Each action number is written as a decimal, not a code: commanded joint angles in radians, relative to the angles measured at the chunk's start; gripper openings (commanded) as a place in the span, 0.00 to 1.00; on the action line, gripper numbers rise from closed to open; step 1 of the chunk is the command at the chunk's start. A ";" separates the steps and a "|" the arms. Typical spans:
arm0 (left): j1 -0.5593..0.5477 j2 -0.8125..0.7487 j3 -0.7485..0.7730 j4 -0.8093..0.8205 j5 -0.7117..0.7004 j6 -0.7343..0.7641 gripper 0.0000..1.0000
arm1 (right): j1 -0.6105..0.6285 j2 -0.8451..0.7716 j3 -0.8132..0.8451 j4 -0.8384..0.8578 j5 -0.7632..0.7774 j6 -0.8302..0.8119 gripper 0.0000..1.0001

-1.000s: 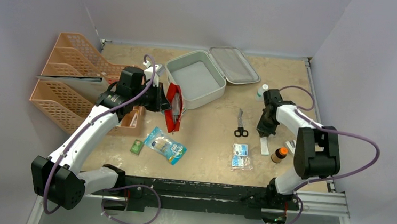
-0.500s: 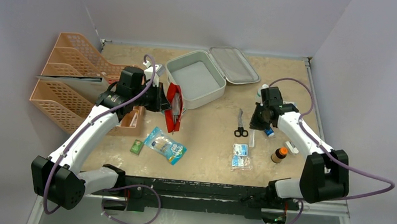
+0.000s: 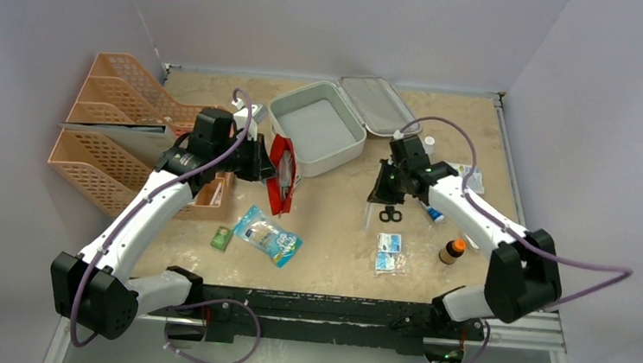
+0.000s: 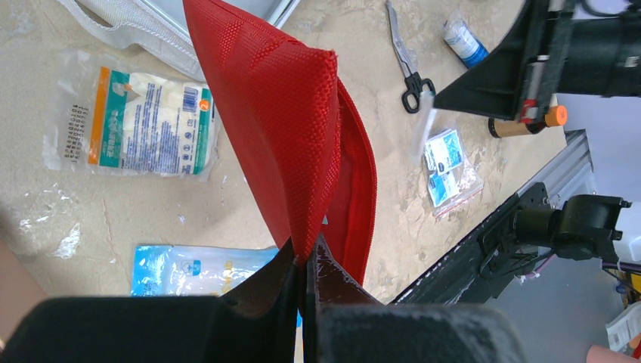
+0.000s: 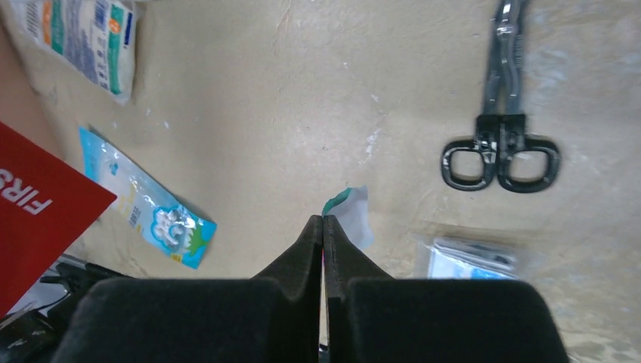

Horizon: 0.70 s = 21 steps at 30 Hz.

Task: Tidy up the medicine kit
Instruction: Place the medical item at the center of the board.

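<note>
Nothing packed yet — pinching red pouch (image 4: 287, 113) in left gripper (image 4: 306, 261), nipping seemingly a thin packet (image 5: 351, 215) in right gripper (image 5: 323, 221) — leaving medicine kit (image 3: 318, 129) empty.

Scissors (image 3: 390, 213) lie between a red pouch (image 3: 281, 175) and a brown bottle (image 3: 450, 250).

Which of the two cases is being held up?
The red pouch, pinched in the left gripper; the grey kit sits open on the table.
</note>
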 commanded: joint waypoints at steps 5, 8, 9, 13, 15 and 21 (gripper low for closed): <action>0.004 -0.006 0.011 0.031 0.004 0.003 0.00 | 0.046 0.178 0.054 0.105 -0.043 0.049 0.00; 0.004 -0.006 0.013 0.031 0.005 0.002 0.00 | 0.054 0.243 0.108 0.049 -0.024 -0.001 0.00; 0.005 -0.006 0.013 0.031 0.005 0.002 0.00 | 0.060 0.251 0.124 0.030 -0.008 -0.017 0.06; 0.004 -0.010 0.013 0.032 0.000 0.002 0.00 | 0.105 0.234 0.149 -0.036 0.090 -0.048 0.25; 0.004 -0.010 0.013 0.033 0.001 0.002 0.00 | 0.130 0.231 0.156 -0.070 0.141 -0.052 0.31; 0.005 -0.010 0.013 0.032 0.002 0.002 0.00 | 0.202 0.249 0.152 -0.120 0.235 -0.037 0.35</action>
